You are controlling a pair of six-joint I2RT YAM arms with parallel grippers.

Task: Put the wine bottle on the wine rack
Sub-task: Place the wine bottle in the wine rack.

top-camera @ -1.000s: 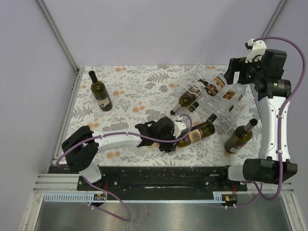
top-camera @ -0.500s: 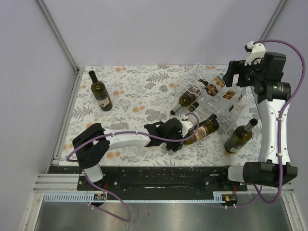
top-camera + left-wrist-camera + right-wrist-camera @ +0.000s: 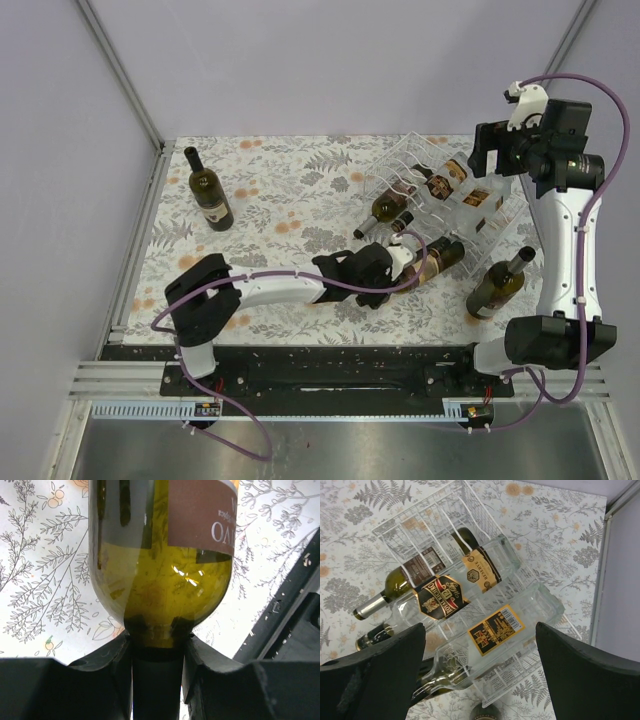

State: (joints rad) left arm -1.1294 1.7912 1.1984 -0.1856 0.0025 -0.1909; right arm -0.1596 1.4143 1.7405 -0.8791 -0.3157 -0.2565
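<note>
The wine bottle [image 3: 432, 258] is green with a brown label and lies nearly level, its base at the front lower tier of the wine rack [image 3: 415, 155]. My left gripper [image 3: 390, 264] is shut on its neck. In the left wrist view the wine bottle [image 3: 160, 575] fills the frame, its neck pinched in the left gripper [image 3: 157, 642]. My right gripper [image 3: 497, 152] hangs open high above the rack's far right end. In its wrist view the right gripper [image 3: 480, 672] looks down on the white wire rack [image 3: 415, 522], which holds a green bottle [image 3: 405, 577] and two clear bottles [image 3: 495, 630].
A green bottle [image 3: 210, 190] stands at the back left of the patterned table. Another green bottle [image 3: 497, 284] stands just right of the rack's front, its top showing as the bottle cap [image 3: 487, 713]. The black base rail [image 3: 330, 365] runs along the near edge.
My left arm has stretched to the right and carried the wine bottle toward the rack's lower tier. The right gripper has barely shifted.
</note>
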